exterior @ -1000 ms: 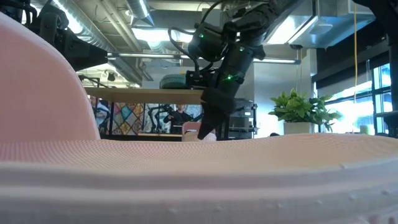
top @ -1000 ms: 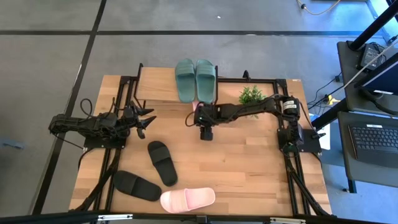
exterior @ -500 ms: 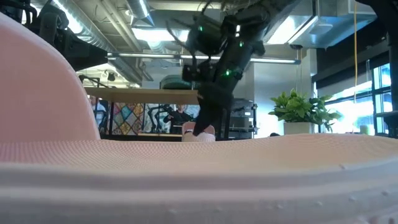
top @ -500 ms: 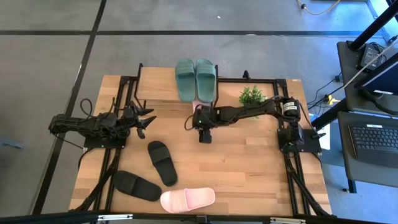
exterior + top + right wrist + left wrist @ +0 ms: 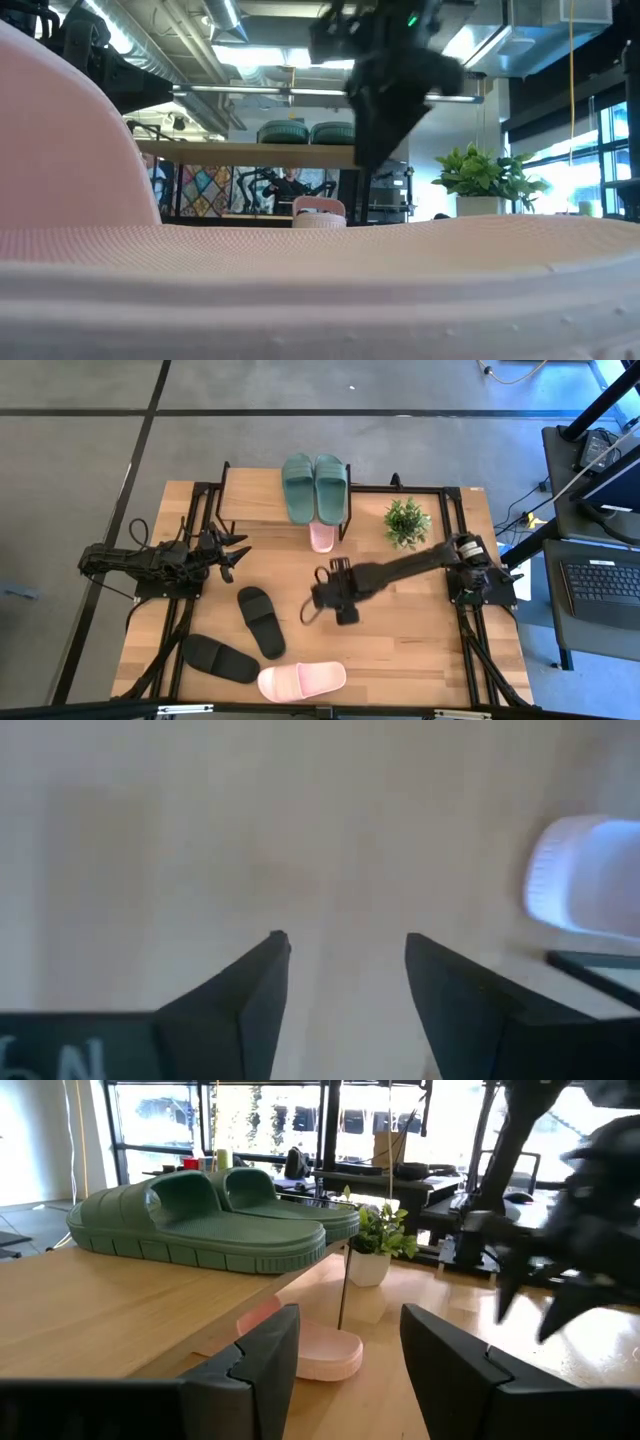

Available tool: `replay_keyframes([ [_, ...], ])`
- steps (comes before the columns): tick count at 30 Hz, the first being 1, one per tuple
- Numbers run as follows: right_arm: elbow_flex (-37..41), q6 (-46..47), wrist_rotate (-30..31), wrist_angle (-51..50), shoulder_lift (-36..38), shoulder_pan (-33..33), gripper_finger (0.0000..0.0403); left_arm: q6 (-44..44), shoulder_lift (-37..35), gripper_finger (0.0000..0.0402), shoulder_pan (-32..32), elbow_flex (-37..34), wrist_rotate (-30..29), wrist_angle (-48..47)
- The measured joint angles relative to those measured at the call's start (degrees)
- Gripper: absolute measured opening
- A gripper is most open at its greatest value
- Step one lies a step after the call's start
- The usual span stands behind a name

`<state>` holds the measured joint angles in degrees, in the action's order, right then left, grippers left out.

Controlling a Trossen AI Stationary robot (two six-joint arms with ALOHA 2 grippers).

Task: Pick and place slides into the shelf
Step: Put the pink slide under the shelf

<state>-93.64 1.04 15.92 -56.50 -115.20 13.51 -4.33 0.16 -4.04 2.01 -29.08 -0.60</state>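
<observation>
Shelf [image 5: 255,495] carries the green pair [image 5: 314,486] on top, one pink slide [image 5: 321,538] below. Second pink slide [image 5: 302,681] and black pair [image 5: 261,621] lie on the surface [image 5: 420,630]. My right claw [image 5: 322,597] hovers released, empty; next step: reach a remaining slide. Left claw [image 5: 237,550] waits released.

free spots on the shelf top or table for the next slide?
Shelf top: bare left of the green pair. Table: bare right of the right gripper. Crowded front-left: two black slides, pink slide.
</observation>
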Motion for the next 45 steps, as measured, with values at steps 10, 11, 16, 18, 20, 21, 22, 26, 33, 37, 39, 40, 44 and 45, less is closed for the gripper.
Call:
replay_keyframes([
  [10, -0.40, -7.45, 0.05, 10.79, 0.00, 11.89, 0.0202, 0.01, 0.00, 0.0169, 0.00, -0.01, 0.00, 0.00],
  [11, -0.40, -7.39, 0.09, 11.31, 0.00, 12.45, 0.0202, 0.01, 0.00, 0.0169, -0.01, -0.01, 0.00, 0.00],
  [16, -0.40, -1.71, 0.02, 11.33, 0.00, 14.58, 0.0202, 0.03, 0.00, 0.0169, 0.00, -0.01, 0.00, 0.00],
  [18, -0.40, -0.25, -0.04, 11.39, 0.00, 15.25, 0.0202, 0.02, 0.00, 0.0169, -0.01, -0.01, 0.00, 0.00],
  [20, -0.40, -0.51, -0.02, 12.02, 0.00, 15.67, 0.0202, 0.01, 0.00, 0.0169, -0.01, 0.00, 0.00, 0.00],
  [21, -0.40, -1.57, -0.02, 12.52, 0.00, 15.76, 0.0202, 0.02, 0.00, 0.0169, -0.01, 0.01, 0.00, 0.00],
  [22, -0.39, -3.03, -0.04, 12.93, 0.00, 15.81, 0.0202, 0.04, 0.00, 0.0169, 0.01, -0.01, 0.00, 0.00],
  [26, -0.29, -5.92, 0.11, 18.98, -0.04, 15.68, 0.0202, 0.04, 0.00, 0.0169, 0.01, -0.01, 0.00, 0.00],
  [33, 0.50, -21.90, -0.57, 30.87, -0.59, 15.64, 0.0202, 0.04, 0.00, 0.0169, 0.01, -0.01, 0.00, 0.00],
  [37, 3.57, -30.06, -0.57, 37.19, -0.63, 15.62, 0.0202, 0.04, 0.00, 0.0169, 0.01, -0.01, 0.00, 0.00],
  [39, 4.70, -32.03, -0.51, 38.92, -0.63, 15.60, 0.0202, 0.04, 0.00, 0.0169, 0.01, -0.01, 0.00, 0.00],
  [40, 5.12, -32.76, 0.02, 38.99, -0.62, 15.49, 0.0202, 0.04, 0.00, 0.0169, 0.01, -0.01, 0.00, 0.00],
  [44, 5.87, -31.88, 5.98, 37.95, -0.65, 15.36, 0.0202, 0.04, 0.00, 0.0169, 0.00, 0.00, 0.00, 0.00],
  [45, 5.82, -31.30, 6.70, 37.79, -0.58, 15.10, 0.0202, 0.04, 0.00, 0.0169, 0.01, 0.00, 0.00, 0.00],
])
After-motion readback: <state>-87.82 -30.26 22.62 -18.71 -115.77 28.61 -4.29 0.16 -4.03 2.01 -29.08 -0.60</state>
